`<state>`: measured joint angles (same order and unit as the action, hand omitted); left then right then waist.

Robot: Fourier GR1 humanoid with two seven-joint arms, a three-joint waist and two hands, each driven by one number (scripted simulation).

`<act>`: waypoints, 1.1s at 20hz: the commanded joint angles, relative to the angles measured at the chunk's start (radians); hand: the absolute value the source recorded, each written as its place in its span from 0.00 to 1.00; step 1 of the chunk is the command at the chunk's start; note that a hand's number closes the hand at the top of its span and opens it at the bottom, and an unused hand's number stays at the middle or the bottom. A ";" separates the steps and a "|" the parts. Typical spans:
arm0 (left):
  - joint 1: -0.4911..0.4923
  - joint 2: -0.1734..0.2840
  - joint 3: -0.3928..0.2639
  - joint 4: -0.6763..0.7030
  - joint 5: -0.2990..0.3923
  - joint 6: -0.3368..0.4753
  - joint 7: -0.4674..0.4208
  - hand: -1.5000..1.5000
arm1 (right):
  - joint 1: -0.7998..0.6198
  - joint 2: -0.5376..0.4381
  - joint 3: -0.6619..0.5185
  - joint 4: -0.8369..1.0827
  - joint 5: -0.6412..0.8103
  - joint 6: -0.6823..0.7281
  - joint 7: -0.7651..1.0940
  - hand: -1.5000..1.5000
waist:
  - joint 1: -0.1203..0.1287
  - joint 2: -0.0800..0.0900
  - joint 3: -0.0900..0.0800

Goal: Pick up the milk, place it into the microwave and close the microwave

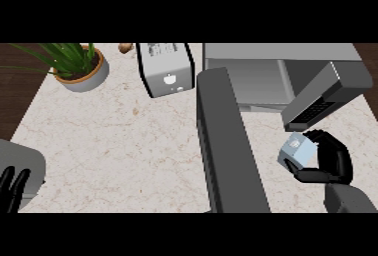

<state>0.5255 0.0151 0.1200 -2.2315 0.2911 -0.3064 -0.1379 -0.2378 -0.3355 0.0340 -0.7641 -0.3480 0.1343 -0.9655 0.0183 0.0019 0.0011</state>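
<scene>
Milk [293,149] held in curled right hand [330,165] fingers [334,146], seemingly just outside microwave [280,75]

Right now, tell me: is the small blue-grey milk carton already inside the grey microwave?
No, the milk carton is in the right hand above the counter, outside the microwave.

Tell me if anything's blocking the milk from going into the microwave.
Nothing visible blocks it. The right hand holds the milk just in front of the microwave, whose door is swung open to the left of the hand.
</scene>
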 commanded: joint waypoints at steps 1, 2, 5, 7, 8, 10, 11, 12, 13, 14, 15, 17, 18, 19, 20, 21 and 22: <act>0.020 -0.014 -0.063 0.035 -0.049 0.023 -0.063 0.00 | -0.021 -0.015 0.023 -0.014 0.005 0.134 -0.008 1.00 | -0.009 -0.003 -0.001; 0.013 0.022 0.039 -0.006 0.043 -0.016 0.005 0.00 | 0.002 0.006 0.049 -0.051 0.020 0.124 0.009 1.00 | -0.011 -0.003 -0.001; 0.033 0.002 0.030 -0.018 0.030 -0.019 0.004 0.00 | 0.012 0.026 0.063 -0.115 0.024 0.121 0.047 1.00 | -0.012 -0.004 -0.001; 0.017 -0.014 0.023 0.080 0.010 -0.042 -0.071 0.00 | -0.032 -0.008 0.039 -0.159 -0.001 0.141 0.102 1.00 | -0.013 -0.004 -0.002; 0.032 0.022 0.080 0.014 0.061 -0.042 -0.015 0.00 | 0.036 -0.029 0.063 -0.332 -0.002 0.085 0.197 1.00 | -0.022 -0.007 -0.003; 0.012 -0.014 0.035 0.031 0.001 -0.019 -0.021 0.00 | 0.045 0.045 0.095 -0.390 0.049 -0.034 0.240 1.00 | -0.021 -0.006 -0.002; -0.015 -0.014 0.040 0.040 -0.002 -0.018 -0.022 0.00 | -0.091 0.043 0.055 -0.271 0.046 -0.030 0.260 1.00 | -0.012 -0.003 -0.001; -0.006 0.028 0.099 0.068 0.064 -0.060 -0.022 0.00 | -0.075 0.046 0.062 -0.324 0.063 -0.058 0.265 1.00 | -0.013 -0.004 -0.002; -0.024 0.002 0.054 0.019 0.034 -0.006 0.040 0.00 | -0.073 0.064 0.091 -0.368 0.102 -0.122 0.302 1.00 | -0.017 -0.004 -0.002; 0.022 -0.014 0.030 0.012 0.010 -0.026 0.010 0.00 | -0.072 0.045 0.071 -0.299 0.123 -0.080 0.251 1.00 | -0.011 -0.003 -0.001; -0.019 0.000 0.061 0.009 0.028 -0.007 0.041 0.00 | -0.092 0.058 0.093 -0.347 0.141 -0.138 0.330 1.00 | -0.014 -0.003 -0.002; -0.001 -0.014 0.047 0.062 0.004 -0.039 -0.029 0.00 | -0.133 0.075 0.075 -0.309 0.151 -0.140 0.355 1.00 | -0.011 -0.003 -0.001; 0.021 -0.014 0.061 0.030 0.018 -0.044 -0.012 0.00 | -0.205 0.082 0.076 -0.246 0.172 -0.166 0.378 1.00 | -0.005 -0.002 -0.001; -0.057 -0.015 0.049 0.136 -0.026 -0.025 -0.043 0.00 | -0.233 0.075 0.054 -0.249 0.148 -0.149 0.420 1.00 | -0.010 -0.001 -0.002; -0.007 -0.005 0.093 0.065 0.032 -0.052 -0.033 0.00 | -0.262 0.118 0.068 -0.184 0.192 -0.197 0.390 1.00 | -0.003 -0.001 -0.001; -0.068 0.023 0.111 0.048 0.060 -0.015 0.056 0.00 | -0.267 0.105 0.052 -0.206 0.170 -0.164 0.435 1.00 | -0.009 -0.001 -0.001; -0.023 0.010 0.107 0.054 0.063 -0.058 -0.005 0.00 | -0.339 0.124 0.038 -0.047 0.206 -0.187 0.349 1.00 | 0.004 0.002 -0.001</act>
<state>0.5060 0.0170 0.2016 -2.1774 0.3262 -0.3443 -0.1402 -0.4608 -0.2439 0.0933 -0.9647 -0.1867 -0.0159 -0.6061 0.0124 0.0005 -0.0002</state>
